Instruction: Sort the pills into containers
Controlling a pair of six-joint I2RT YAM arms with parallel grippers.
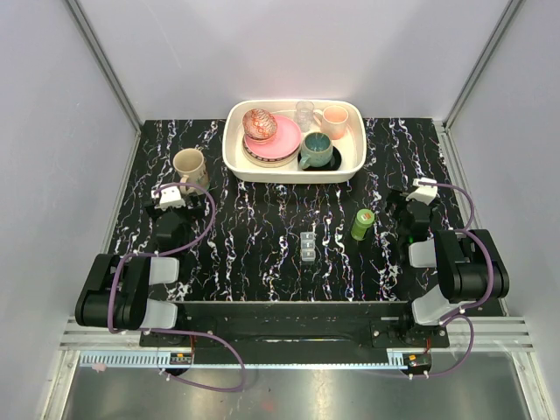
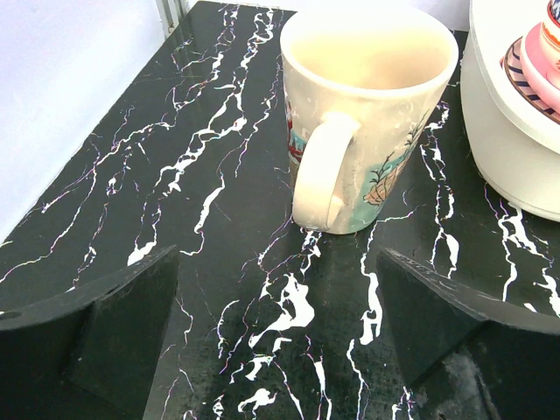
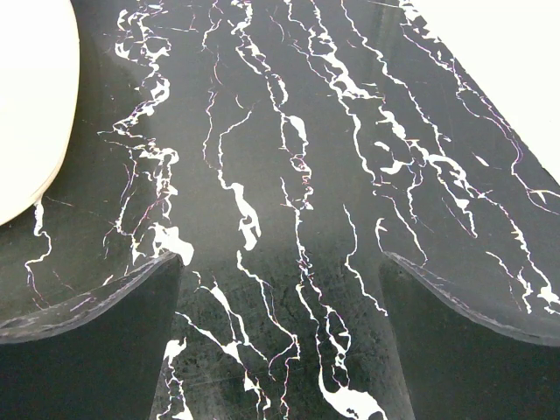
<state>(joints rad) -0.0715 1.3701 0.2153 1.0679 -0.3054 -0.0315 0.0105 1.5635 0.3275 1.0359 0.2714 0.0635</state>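
Containers (image 1: 308, 248) near bottle (image 1: 362, 225); contents unclear.

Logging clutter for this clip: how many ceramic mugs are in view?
3. A cream illustrated mug stands on the black marbled table, left of the white tray; a teal mug and a pink mug sit inside the tray. Others may be hidden there.

The counter (image 1: 262, 227) is black marble-look, white-veined, with a smooth soft sheen. The cream mug (image 2: 394, 131) at far left is glazed ceramic, glossy like the white dish (image 1: 234, 157). The containers (image 1: 307, 246) are clear plastic.
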